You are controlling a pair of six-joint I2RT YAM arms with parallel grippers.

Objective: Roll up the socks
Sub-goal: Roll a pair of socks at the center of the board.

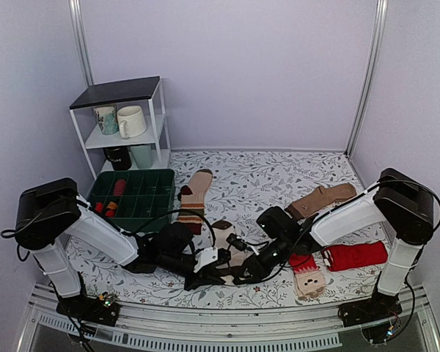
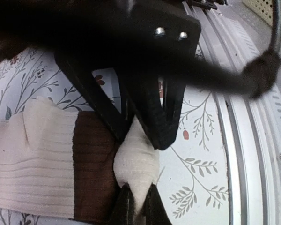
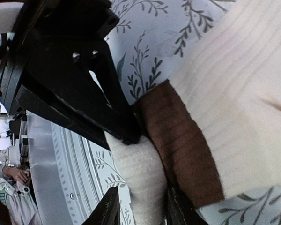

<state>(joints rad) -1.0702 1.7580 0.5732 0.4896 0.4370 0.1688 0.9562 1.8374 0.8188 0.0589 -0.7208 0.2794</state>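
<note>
The cream-white ribbed sock with a wide dark brown band (image 2: 37, 154) lies flat on the flower-patterned table (image 1: 264, 176), directly under the tips of both end effectors. The left end effector (image 2: 133, 133) is closed on a bunched fold of cream fabric at the sock's end, just beside the brown band. The right end effector (image 3: 131, 137) is set against the same cream bunch from the opposite side. Whether its jaws pinch the fabric or merely rest on it cannot be told from the pictures.

The step in hand is judged to be the start of the roll at this end of the sock. It would be done well if the pinched fold were turned over onto the brown band and kept tight. Both edges of the fold should be held level, so that the roll does not go cone-shaped. Only a little fabric should be taken per turn, and the rest of the sock should be left flat ahead of the tips.

The left arm (image 1: 103, 235) and the right arm (image 1: 345, 216) are stretched low and angled inward, and their wrists meet tip to tip near the table's front edge.
</note>
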